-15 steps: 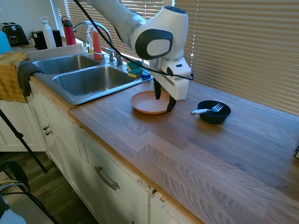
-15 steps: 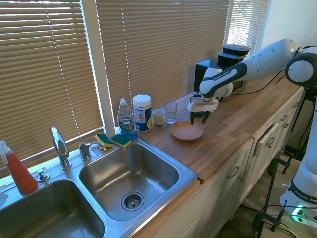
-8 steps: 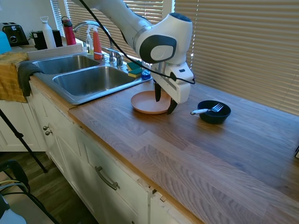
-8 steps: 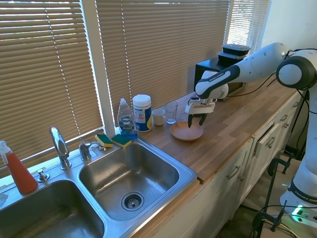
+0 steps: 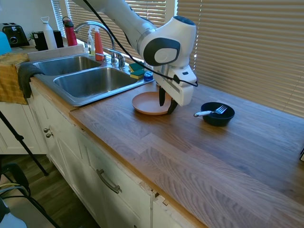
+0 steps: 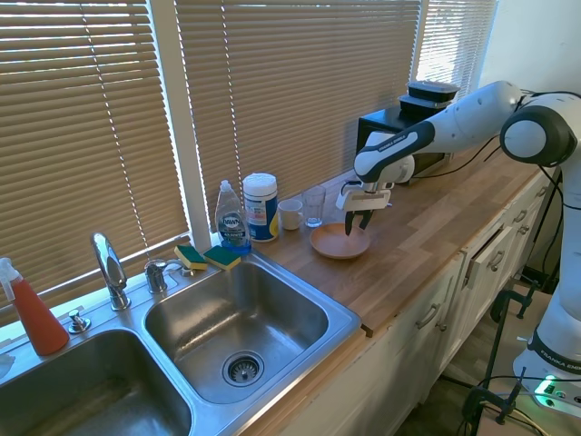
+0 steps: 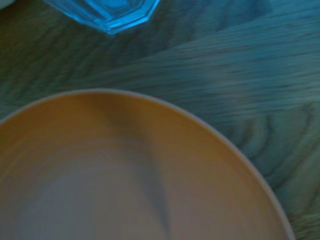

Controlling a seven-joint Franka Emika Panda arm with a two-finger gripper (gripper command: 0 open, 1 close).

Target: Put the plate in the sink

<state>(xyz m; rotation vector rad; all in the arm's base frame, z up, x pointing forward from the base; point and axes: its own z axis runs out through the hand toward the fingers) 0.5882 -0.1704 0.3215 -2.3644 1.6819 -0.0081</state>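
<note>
1. Gripper [image 5: 166,103] points down over the rim of the plate [image 5: 148,104] on the side toward the black bowl. The fingers stand apart, one over the plate's inside, one over its outer edge. Not clamped, as far as both exterior views show.
2. Whether a fingertip of the gripper [image 6: 357,221] touches the rim cannot be told.
3. The plate [image 6: 338,242] lies flat on the wooden counter [image 5: 199,156], directly under the gripper and not in the sink.
4. The sink [image 5: 66,96] lies beyond the plate's far edge from the gripper, its steel rim near the plate; two rectangular basins, the nearer basin [image 6: 238,318] showing its drain.
5. Black bowl [image 5: 217,114] with a fork [image 5: 209,112] across it stands on the gripper's other side, apart from the plate.
6. Behind the gripper, toward the window blinds: clear glass [image 6: 314,205], small white cup [image 6: 290,214], white canister [image 6: 260,207], dish soap bottle [image 6: 231,219]. Two green-and-yellow sponges [image 6: 207,257] lie at the sink's corner.
7. The wrist view shows the plate [image 7: 125,175] close up: matte terracotta, smooth, low curved rim; grained wood beyond it, and a blurred faceted glass base [image 7: 107,12] at the frame's edge.
8. Nothing stands between the plate and the sink rim.
</note>
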